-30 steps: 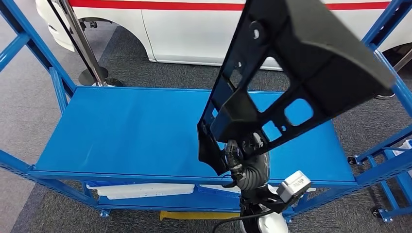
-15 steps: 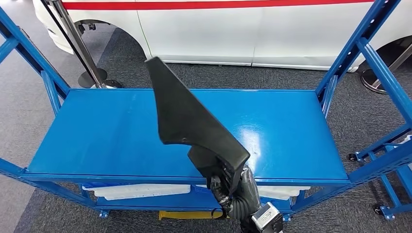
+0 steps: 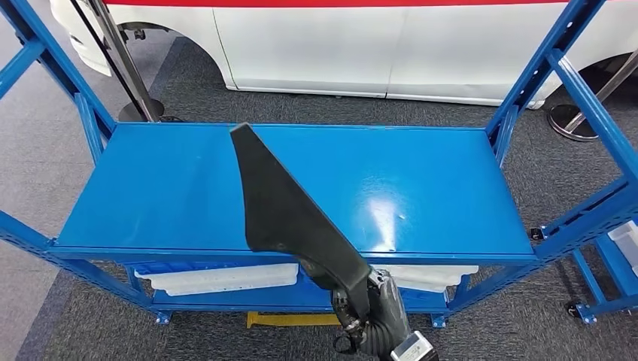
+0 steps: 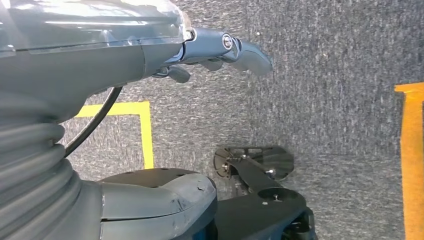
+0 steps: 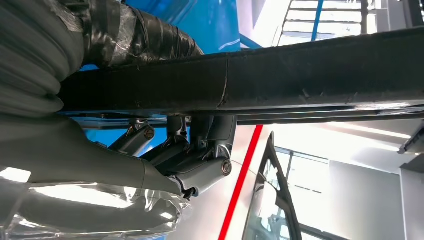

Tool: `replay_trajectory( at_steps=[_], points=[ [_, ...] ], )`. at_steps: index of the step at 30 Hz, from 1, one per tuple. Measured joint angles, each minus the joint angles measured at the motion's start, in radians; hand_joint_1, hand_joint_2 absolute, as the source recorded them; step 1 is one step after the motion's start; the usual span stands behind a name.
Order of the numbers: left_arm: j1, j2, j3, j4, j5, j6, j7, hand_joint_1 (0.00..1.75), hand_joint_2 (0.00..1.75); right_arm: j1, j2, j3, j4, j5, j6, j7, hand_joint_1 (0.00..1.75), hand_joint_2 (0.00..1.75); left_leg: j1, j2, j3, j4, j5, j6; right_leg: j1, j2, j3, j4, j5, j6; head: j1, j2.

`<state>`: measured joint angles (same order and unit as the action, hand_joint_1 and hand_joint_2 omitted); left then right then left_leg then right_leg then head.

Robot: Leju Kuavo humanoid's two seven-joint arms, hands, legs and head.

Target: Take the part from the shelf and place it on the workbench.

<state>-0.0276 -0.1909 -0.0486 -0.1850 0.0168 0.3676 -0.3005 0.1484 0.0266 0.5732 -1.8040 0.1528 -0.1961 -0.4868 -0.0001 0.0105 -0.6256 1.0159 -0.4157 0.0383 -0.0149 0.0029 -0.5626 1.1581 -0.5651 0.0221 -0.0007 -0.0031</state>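
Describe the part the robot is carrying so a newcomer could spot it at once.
Start at the blue workbench in front of the white car. Above its near edge, the right hand holds a long black plastic part, tapering to a point. It is the only black thing over the blue top.

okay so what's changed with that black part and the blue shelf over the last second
The right hand has swung the black part down from high in front of the camera, turning its solid side to view, and lowered it toward the blue shelf top. The camera shifted slightly. The hand grips it throughout; the left hand hangs well above the floor.
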Motion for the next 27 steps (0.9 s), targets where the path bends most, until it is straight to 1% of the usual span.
replay_trajectory(
  at_steps=[1,2,3,4,5,6,7,8,9,10,11,12,13,14,15,16,17,18,19,20,21,22,23,24,25,26,27],
  points=[
    [0.0,0.0,0.001,0.0,0.0,0.0,0.001,0.0,1.75,0.008,-0.004,0.0,0.0,0.0,-0.004,-0.013,1.75,1.75,0.0,0.0,-0.006,0.003,0.006,-0.005,0.002,0.0,0.045,-0.067,0.013,-0.003,0.0,0.0],
    [0.0,0.0,0.002,0.0,0.0,-0.001,0.001,0.0,1.75,0.015,-0.007,0.0,0.0,-0.001,-0.008,-0.022,1.75,1.75,-0.001,0.0,-0.009,0.004,0.012,-0.011,0.004,0.0,0.074,-0.115,0.018,-0.008,0.0,0.0],
    [0.0,0.0,0.002,0.0,0.0,-0.001,0.003,0.0,1.75,0.02,-0.01,0.0,0.0,-0.002,-0.012,-0.028,1.75,1.75,0.0,0.0,-0.01,0.004,0.018,-0.018,0.008,0.0,0.087,-0.14,0.017,-0.013,-0.001,0.0],
    [0.0,-0.001,0.003,0.0,0.0,-0.001,0.005,0.0,1.75,0.025,-0.012,-0.001,0.0,-0.004,-0.015,-0.031,1.75,1.75,0.001,0.0,-0.01,0.002,0.026,-0.025,0.013,0.001,0.085,-0.142,0.023,-0.019,0.0,0.0],
    [0.001,-0.002,0.004,0.0,0.001,-0.001,0.007,0.0,1.75,0.029,-0.014,-0.001,0.0,-0.006,-0.019,-0.033,1.75,1.75,0.002,0.0,-0.011,0.001,0.031,-0.031,0.012,0.001,0.08,-0.146,0.03,-0.027,0.0,0.0],
    [0.001,-0.002,0.005,0.001,0.001,-0.001,0.008,0.0,1.75,0.031,-0.015,-0.002,-0.001,-0.009,-0.022,-0.035,1.75,1.75,0.004,-0.001,-0.016,0.005,0.026,-0.037,0.011,-0.001,0.073,-0.149,0.039,-0.036,0.0,0.0],
    [0.001,-0.003,0.006,0.001,0.001,-0.001,0.01,0.0,1.75,0.034,-0.016,-0.002,-0.002,-0.013,-0.025,-0.035,1.75,1.75,0.005,-0.002,-0.026,0.022,0.001,-0.041,0.01,-0.003,0.062,-0.152,0.051,-0.047,0.0,0.0],
    [0.002,-0.003,0.007,0.002,0.001,-0.001,0.01,0.0,1.75,0.036,-0.017,-0.002,-0.003,-0.017,-0.026,-0.036,1.75,1.75,0.006,-0.004,-0.04,0.058,-0.041,-0.044,0.008,-0.004,0.049,-0.154,0.064,-0.055,-0.001,0.0],
    [0.001,-0.003,0.008,0.002,0.001,-0.001,0.011,0.0,1.75,0.039,-0.018,-0.003,-0.005,-0.021,-0.027,-0.036,1.75,1.75,0.007,-0.004,-0.057,0.114,-0.096,-0.046,0.01,-0.006,0.034,-0.154,0.076,-0.061,-0.001,0.0],
    [0.001,-0.003,0.009,0.002,0.002,-0.001,0.011,0.0,1.75,0.041,-0.019,-0.003,-0.006,-0.023,-0.027,-0.037,1.75,1.75,0.008,-0.004,-0.072,0.18,-0.145,-0.048,0.012,-0.005,0.018,-0.153,0.088,-0.064,-0.001,0.0],
    [0.001,-0.003,0.01,0.002,0.002,-0.001,0.011,0.0,1.75,0.044,-0.02,-0.004,-0.006,-0.025,-0.027,-0.037,1.75,1.75,0.008,-0.004,-0.081,0.24,-0.174,-0.05,0.014,-0.006,0.002,-0.151,0.1,-0.064,-0.001,0.0],
    [0.001,-0.003,0.01,0.002,0.002,-0.001,0.011,0.0,1.75,0.046,-0.021,-0.004,-0.006,-0.025,-0.028,-0.037,1.75,1.75,0.008,-0.004,-0.078,0.28,-0.179,-0.05,0.016,-0.006,-0.014,-0.149,0.111,-0.064,-0.001,0.0],
    [0.0,-0.003,0.011,0.002,0.002,-0.001,0.012,0.0,1.75,0.047,-0.021,-0.005,-0.006,-0.025,-0.028,-0.037,1.75,1.75,0.008,-0.004,-0.059,0.287,-0.161,-0.048,0.018,-0.007,-0.032,-0.145,0.122,-0.064,-0.001,0.0],
    [0.0,-0.003,0.011,0.002,0.002,-0.001,0.012,0.0,1.75,0.048,-0.022,-0.005,-0.006,-0.025,-0.028,-0.037,1.75,1.75,0.007,-0.005,-0.022,0.257,-0.134,-0.045,0.019,-0.006,-0.049,-0.141,0.131,-0.063,-0.001,0.0],
    [0.0,-0.002,0.011,0.002,0.002,-0.001,0.012,0.0,1.75,0.048,-0.022,-0.005,-0.006,-0.026,-0.028,-0.037,1.75,1.75,0.006,-0.006,0.032,0.194,-0.113,-0.041,0.02,-0.005,-0.064,-0.135,0.14,-0.061,-0.001,0.0],
    [0.0,-0.002,0.011,0.002,0.002,-0.001,0.012,0.0,1.75,0.049,-0.022,-0.006,-0.007,-0.028,-0.028,-0.037,1.75,1.75,0.003,-0.008,0.093,0.113,-0.11,-0.036,0.021,-0.004,-0.076,-0.13,0.148,-0.057,-0.001,0.0],
    [-0.001,-0.003,0.011,0.002,0.002,-0.001,0.012,0.0,1.75,0.051,-0.022,-0.006,-0.008,-0.034,-0.028,-0.038,1.75,1.75,0.001,-0.011,0.142,0.044,-0.117,-0.032,0.022,-0.002,-0.084,-0.126,0.156,-0.052,-0.001,0.0],
    [-0.001,-0.003,0.011,0.002,0.002,-0.001,0.011,0.0,1.75,0.053,-0.022,-0.007,-0.011,-0.044,-0.027,-0.04,1.75,1.75,-0.002,-0.014,0.174,-0.005,-0.127,-0.029,0.021,-0.001,-0.087,-0.125,0.164,-0.046,-0.001,0.0],
    [-0.001,-0.003,0.011,0.002,0.001,-0.001,0.01,0.0,1.75,0.054,-0.022,-0.008,-0.014,-0.058,-0.025,-0.044,1.75,1.75,-0.005,-0.015,0.187,-0.031,-0.135,-0.026,0.021,0.0,-0.088,-0.126,0.171,-0.04,-0.001,0.0],
    [-0.001,-0.003,0.011,0.002,0.002,-0.002,0.008,0.0,1.75,0.057,-0.023,-0.01,-0.017,-0.073,-0.023,-0.049,1.75,1.75,-0.006,-0.014,0.184,-0.036,-0.131,-0.023,0.02,0.002,-0.087,-0.129,0.179,-0.033,0.0,0.0],
    [-0.001,-0.003,0.011,0.002,0.003,-0.002,0.006,0.0,1.75,0.06,-0.023,-0.013,-0.022,-0.09,-0.021,-0.057,1.75,1.75,-0.005,-0.007,0.179,-0.041,-0.123,-0.016,0.019,0.004,-0.089,-0.128,0.18,-0.028,-0.001,0.0],
    [-0.002,-0.003,0.012,0.002,0.004,-0.003,0.003,0.0,1.75,0.065,-0.024,-0.017,-0.028,-0.105,-0.021,-0.064,1.75,1.75,-0.003,0.0,0.173,-0.045,-0.116,-0.008,0.018,0.006,-0.095,-0.119,0.168,-0.023,-0.001,0.0],
    [-0.003,-0.004,0.012,0.002,0.007,-0.004,0.001,0.0,1.75,0.072,-0.024,-0.023,-0.035,-0.117,-0.022,-0.071,1.75,1.75,-0.001,0.008,0.166,-0.049,-0.105,-0.001,0.016,0.007,-0.107,-0.091,0.134,-0.018,0.0,0.0],
    [-0.002,-0.004,0.013,0.002,0.01,-0.004,0.0,0.0,1.75,0.08,-0.025,-0.029,-0.043,-0.127,-0.027,-0.078,1.75,1.75,0.001,0.017,0.156,-0.051,-0.095,0.005,0.012,0.006,-0.124,-0.043,0.087,-0.012,0.0,0.0],
    [-0.001,-0.004,0.015,0.002,0.015,-0.005,-0.001,0.0,1.75,0.088,-0.025,-0.037,-0.052,-0.134,-0.033,-0.083,1.75,1.75,0.0,0.025,0.145,-0.051,-0.087,0.008,0.009,0.006,-0.144,0.02,0.037,-0.006,0.0,0.0],
    [0.001,-0.005,0.017,0.002,0.02,-0.006,-0.002,0.0,1.75,0.099,-0.026,-0.045,-0.06,-0.139,-0.042,-0.087,1.75,1.75,0.0,0.035,0.134,-0.05,-0.079,0.008,0.006,0.005,-0.163,0.086,0.001,0.0,0.0,0.0],
    [0.002,-0.005,0.02,0.002,0.024,-0.006,-0.004,0.0,1.75,0.112,-0.026,-0.056,-0.07,-0.142,-0.052,-0.089,1.75,1.75,0.0,0.045,0.123,-0.049,-0.072,0.007,0.002,0.004,-0.171,0.135,-0.008,0.005,0.0,0.0]
  ],
)
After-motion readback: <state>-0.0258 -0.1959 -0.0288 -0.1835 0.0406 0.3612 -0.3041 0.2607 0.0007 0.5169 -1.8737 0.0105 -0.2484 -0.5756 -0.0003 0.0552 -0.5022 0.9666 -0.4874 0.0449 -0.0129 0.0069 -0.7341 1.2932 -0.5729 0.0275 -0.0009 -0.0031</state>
